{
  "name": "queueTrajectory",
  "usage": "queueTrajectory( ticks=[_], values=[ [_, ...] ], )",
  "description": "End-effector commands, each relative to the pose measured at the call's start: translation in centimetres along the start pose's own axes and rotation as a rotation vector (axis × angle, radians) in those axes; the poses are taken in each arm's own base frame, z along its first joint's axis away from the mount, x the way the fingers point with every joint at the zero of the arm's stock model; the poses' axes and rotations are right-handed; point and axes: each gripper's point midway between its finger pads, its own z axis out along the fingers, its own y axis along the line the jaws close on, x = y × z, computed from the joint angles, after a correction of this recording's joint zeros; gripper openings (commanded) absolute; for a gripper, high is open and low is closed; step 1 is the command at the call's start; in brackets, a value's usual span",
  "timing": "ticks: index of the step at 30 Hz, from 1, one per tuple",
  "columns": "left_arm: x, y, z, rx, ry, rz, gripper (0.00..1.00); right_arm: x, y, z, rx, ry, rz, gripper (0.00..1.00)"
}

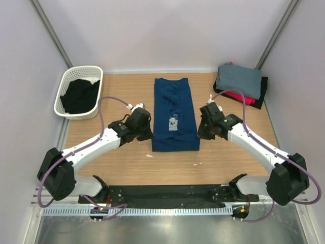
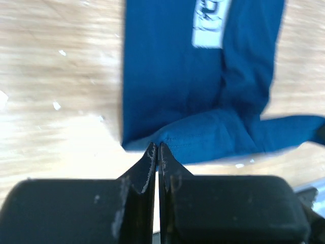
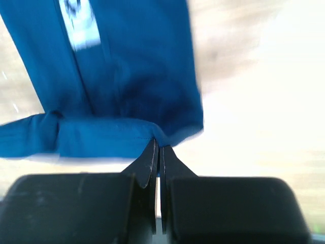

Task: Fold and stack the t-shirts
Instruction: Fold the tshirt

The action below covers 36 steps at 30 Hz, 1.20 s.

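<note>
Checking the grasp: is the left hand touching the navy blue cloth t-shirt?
Touching. In the left wrist view the left hand, shut, pinches the puckered near edge of the navy blue cloth t-shirt.

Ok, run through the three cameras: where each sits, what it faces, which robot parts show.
Top external: above and behind the bases, facing down on the table; both arms show, flanking the navy t-shirt.
Left wrist: on the left arm, facing along the shut left gripper onto the shirt's edge; only its fingers show.
Right wrist: on the right arm, likewise, along the shut right gripper; only its fingers show.
Shared: both wrist views catch the shirt's pale print.
</note>
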Motion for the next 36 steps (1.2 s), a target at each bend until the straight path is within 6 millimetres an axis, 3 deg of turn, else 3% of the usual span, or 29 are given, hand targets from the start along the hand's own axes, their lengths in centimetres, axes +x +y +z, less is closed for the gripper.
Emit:
queueTrajectory(
  ticks=[1,6,10,18,22,34,36],
  values=[
    [-2.9,-1.1,1.1,0.046,-0.074,0.023,0.00,-4.7,1.1,0.5,-0.059,-0.088,-0.012,0.01],
    [-5.7,-1.8,2.7,0.069,-0.101,0.037,0.00,-7.5,1.7,2.6,-0.069,-0.093,-0.008,0.01],
    [-7.2,-2.2,4.3,0.071,-0.089,0.045,0.00,-8.3,2.7,4.9,-0.103,-0.056,0.001,0.01],
    [-9.3,-2.5,6.9,0.072,-0.086,0.044,0.00,-11.8,3.9,6.0,-0.122,-0.078,-0.003,0.01],
    [-10.6,-2.8,7.6,0.070,-0.097,0.047,0.00,-12.8,4.2,6.1,-0.136,-0.083,0.004,0.01],
    [-12.7,-0.4,10.7,0.017,-0.082,0.031,0.00,-14.1,3.8,9.7,-0.106,-0.043,-0.008,0.01],
    [-12.9,-1.1,11.1,0.047,-0.061,0.034,0.00,-14.8,3.8,9.8,-0.115,-0.047,0.002,0.01]
  ],
)
